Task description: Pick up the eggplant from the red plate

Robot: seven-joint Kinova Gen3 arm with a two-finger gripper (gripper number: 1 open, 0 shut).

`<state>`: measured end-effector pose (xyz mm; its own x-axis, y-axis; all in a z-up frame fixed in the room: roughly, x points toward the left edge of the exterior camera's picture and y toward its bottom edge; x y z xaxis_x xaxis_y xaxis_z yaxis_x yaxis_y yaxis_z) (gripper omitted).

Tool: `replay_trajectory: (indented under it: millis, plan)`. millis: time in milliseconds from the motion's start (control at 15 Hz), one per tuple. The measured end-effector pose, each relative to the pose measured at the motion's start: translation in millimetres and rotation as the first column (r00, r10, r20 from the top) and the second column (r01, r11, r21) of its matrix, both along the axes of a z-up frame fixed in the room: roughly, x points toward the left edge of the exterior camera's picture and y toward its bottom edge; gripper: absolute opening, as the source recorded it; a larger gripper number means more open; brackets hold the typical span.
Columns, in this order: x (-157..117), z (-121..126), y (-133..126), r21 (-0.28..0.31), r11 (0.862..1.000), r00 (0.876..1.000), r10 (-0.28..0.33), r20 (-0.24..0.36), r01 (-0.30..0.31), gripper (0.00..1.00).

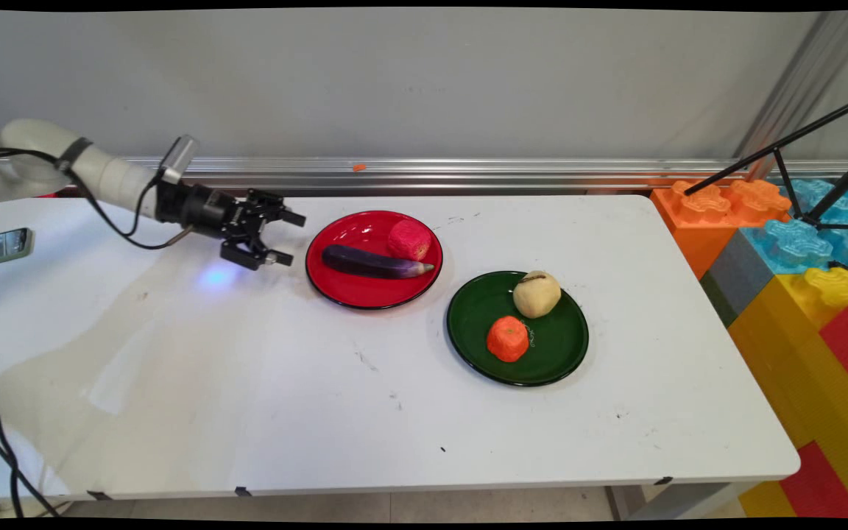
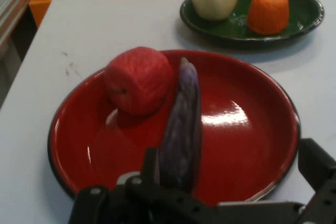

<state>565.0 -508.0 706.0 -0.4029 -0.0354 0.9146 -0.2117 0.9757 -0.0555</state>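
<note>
The black two-finger gripper (image 1: 285, 238) hangs low over the white table (image 1: 262, 397), its fingers spread apart and holding nothing, just left of a round glossy red plate (image 1: 343, 287). On that plate a long dark purple eggplant (image 1: 374, 263) lies crosswise, its tip beside a rough-skinned red apple-shaped fruit (image 1: 408, 240); whether the two touch cannot be told. In the hand view the gripper's linkage covers the near end of the eggplant (image 2: 182, 129) and the plate's closest rim (image 2: 58, 129), and only the right finger (image 2: 315, 163) shows clearly. To the right, apart from the red plate, a round dark green plate (image 1: 556, 353) carries a pale yellow pear-shaped fruit (image 1: 536, 294) and an orange textured fruit (image 1: 508, 338), set apart from each other. A phone with a lit screen (image 1: 1, 246) lies at the table's left edge, partly cut off. Large orange, blue, yellow and red plastic building blocks (image 1: 799, 272) stand past the table's right end, crossed by black tripod legs (image 1: 792, 177).
</note>
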Motion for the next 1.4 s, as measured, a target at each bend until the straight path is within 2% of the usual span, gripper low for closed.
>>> replay_trajectory:
  millis: [267,600,1400]
  plan:
    - [-29.7,-5.7,-23.6,-0.02,1.0,1.0,-0.01,-0.015,0.01,1.0]
    - [-50.2,-12.5,-40.6,-0.029,0.999,1.0,-0.027,-0.009,0.027,1.0]
    - [-65.6,-28.8,-55.9,-0.016,0.996,0.995,-0.086,0.054,0.087,1.0]
